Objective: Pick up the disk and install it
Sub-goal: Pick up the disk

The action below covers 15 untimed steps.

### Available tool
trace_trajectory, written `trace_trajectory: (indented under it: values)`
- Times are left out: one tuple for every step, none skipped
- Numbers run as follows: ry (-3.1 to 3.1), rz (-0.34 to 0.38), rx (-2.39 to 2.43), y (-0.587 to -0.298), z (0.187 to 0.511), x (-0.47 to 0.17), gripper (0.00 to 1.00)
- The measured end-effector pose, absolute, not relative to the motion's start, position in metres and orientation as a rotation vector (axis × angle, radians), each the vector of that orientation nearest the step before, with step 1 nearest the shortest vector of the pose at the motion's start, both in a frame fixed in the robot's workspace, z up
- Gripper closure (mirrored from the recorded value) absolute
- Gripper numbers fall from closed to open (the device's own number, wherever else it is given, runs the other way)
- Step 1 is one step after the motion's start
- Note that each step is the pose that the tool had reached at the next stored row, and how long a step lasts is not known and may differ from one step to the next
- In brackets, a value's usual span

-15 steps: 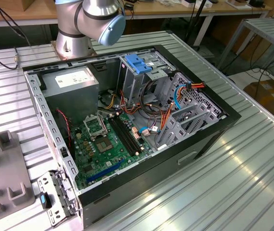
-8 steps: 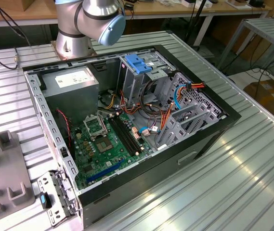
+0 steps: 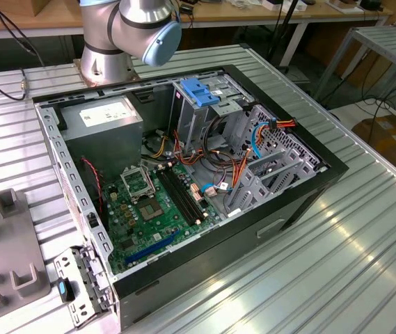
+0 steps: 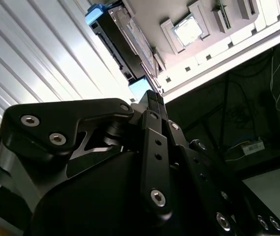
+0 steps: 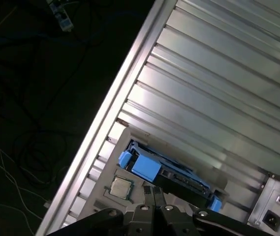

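Observation:
The disk (image 5: 171, 173) is a dark flat drive with blue side rails. It lies on a grey fixture plate (image 5: 111, 173) at the edge of the ribbed metal table. In the second wrist view the disk (image 4: 125, 44) runs away from my gripper (image 4: 152, 97). My gripper (image 5: 153, 192) hangs well above the disk, its two black fingers pressed together with nothing seen between them. The tips do not touch the disk. The open computer case (image 3: 337, 167) lies on the table in the exterior view.
Inside the case a metal drive cage with a blue latch (image 3: 199, 90) stands beside the grey power supply (image 3: 104, 115), loose cables and the green motherboard (image 3: 152, 209). A processor chip (image 5: 120, 187) sits on the fixture plate near the disk. The arm's base (image 3: 107, 62) stands behind the case.

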<state>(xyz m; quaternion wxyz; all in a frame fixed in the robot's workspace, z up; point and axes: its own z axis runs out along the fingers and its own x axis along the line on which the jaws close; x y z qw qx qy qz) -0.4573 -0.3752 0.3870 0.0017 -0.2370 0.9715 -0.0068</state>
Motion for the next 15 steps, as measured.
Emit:
trace_trajectory:
  values:
    - [3.046,-0.021,-0.754,-0.3752,0.3870,-0.4573,0.89]
    - [3.044,-0.021,-0.764,-0.3752,0.3870,-0.4573,0.89]
    - [3.041,-0.021,-0.774,-0.3752,0.3870,-0.4573,0.89]
    - [3.038,-0.021,-0.786,-0.3752,0.3870,-0.4573,0.89]
    - [3.034,-0.021,-0.802,-0.3752,0.3870,-0.4573,0.89]
    - [3.031,-0.021,-0.811,-0.3752,0.3870,-0.4573,0.89]
    - [3.028,-0.021,-0.821,-0.3752,0.3870,-0.4573,0.89]
    - [3.026,-0.021,-0.831,-0.3752,0.3870,-0.4573,0.89]
    - [3.023,-0.021,-0.841,-0.3752,0.3870,-0.4573,0.89]
    - [3.020,-0.021,-0.851,-0.3752,0.3870,-0.4573,0.89]
    - [3.017,-0.021,-0.861,-0.3752,0.3870,-0.4573,0.89]
    - [3.014,-0.021,-0.871,-0.3752,0.3870,-0.4573,0.89]
    - [3.011,-0.021,-0.880,-0.3752,0.3870,-0.4573,0.89]
    - [3.007,-0.021,-0.894,-0.3752,0.3870,-0.4573,0.89]
    - [3.004,-0.021,-0.904,-0.3752,0.3870,-0.4573,0.89]
